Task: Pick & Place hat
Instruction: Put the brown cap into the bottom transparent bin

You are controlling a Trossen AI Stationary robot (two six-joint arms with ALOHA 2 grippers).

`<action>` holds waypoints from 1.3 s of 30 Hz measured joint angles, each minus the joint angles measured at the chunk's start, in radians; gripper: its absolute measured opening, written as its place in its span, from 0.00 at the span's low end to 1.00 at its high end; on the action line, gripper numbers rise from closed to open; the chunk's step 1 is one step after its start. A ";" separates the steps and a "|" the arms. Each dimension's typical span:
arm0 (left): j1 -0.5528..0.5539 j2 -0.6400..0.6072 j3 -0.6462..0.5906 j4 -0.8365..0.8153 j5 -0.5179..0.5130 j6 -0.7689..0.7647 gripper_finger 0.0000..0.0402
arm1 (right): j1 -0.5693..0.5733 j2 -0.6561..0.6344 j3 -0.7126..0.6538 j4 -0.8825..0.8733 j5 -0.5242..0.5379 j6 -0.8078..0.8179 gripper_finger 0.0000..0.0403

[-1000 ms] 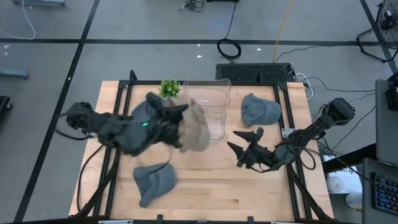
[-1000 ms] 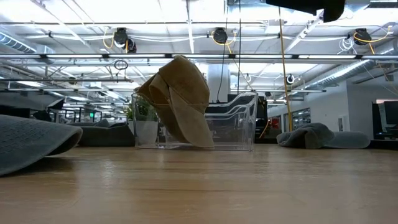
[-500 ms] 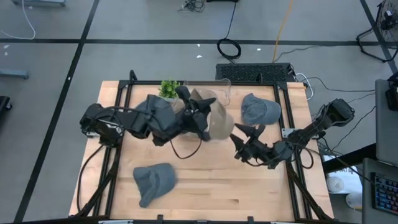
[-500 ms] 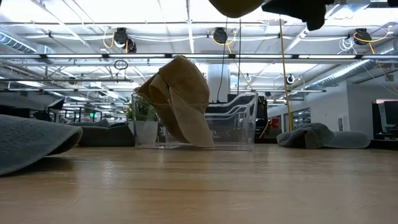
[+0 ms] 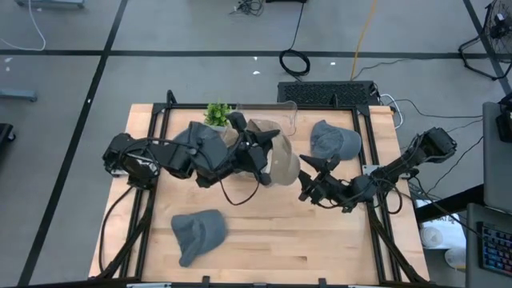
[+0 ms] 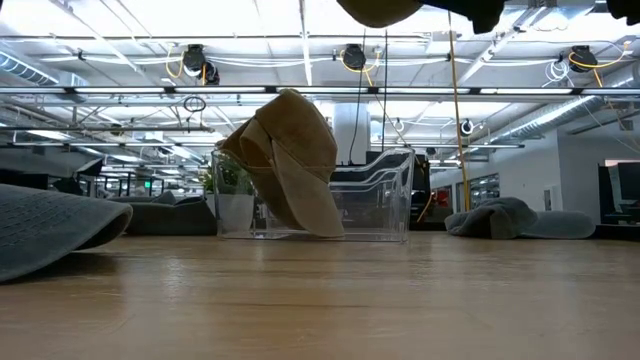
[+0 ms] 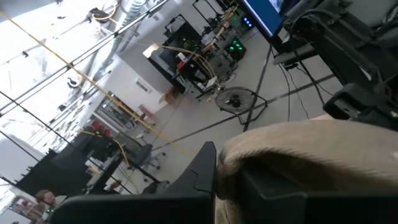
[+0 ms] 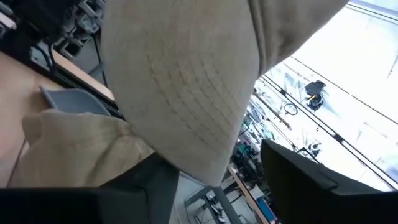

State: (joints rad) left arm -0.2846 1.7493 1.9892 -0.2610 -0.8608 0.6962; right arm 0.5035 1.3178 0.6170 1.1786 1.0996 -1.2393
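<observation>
1. Low view cuts the held tan hat off at the top edge, so its pointing direction is hard to call there.
2. Left gripper jaws are clenched on that hat above the clear bin; brim faces the right arm.
3. Right gripper sits just beside the brim, jaws spread.
4. Gray hat lies near the table front.

Held hat above bin — left tool gripping, right tool beside.

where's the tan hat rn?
High view: tan hat is held up mid-table by the left gripper, above the clear bin; the right gripper is close on its right.
</observation>
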 joint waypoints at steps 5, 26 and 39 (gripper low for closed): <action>-0.009 0.000 0.000 -0.003 0.000 0.000 0.06 | 0.000 0.000 0.000 -0.001 -0.032 -0.011 0.36; -0.010 0.000 0.000 -0.055 -0.002 -0.021 0.06 | 0.000 0.000 0.000 0.001 0.006 -0.071 0.01; 0.041 0.000 0.000 -0.056 0.063 0.226 0.06 | 0.033 -0.002 -0.002 -0.053 0.213 0.008 0.23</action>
State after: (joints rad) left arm -0.2438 1.7489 1.9896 -0.3165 -0.7983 0.9225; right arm 0.5360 1.3154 0.6155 1.1257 1.3125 -1.2315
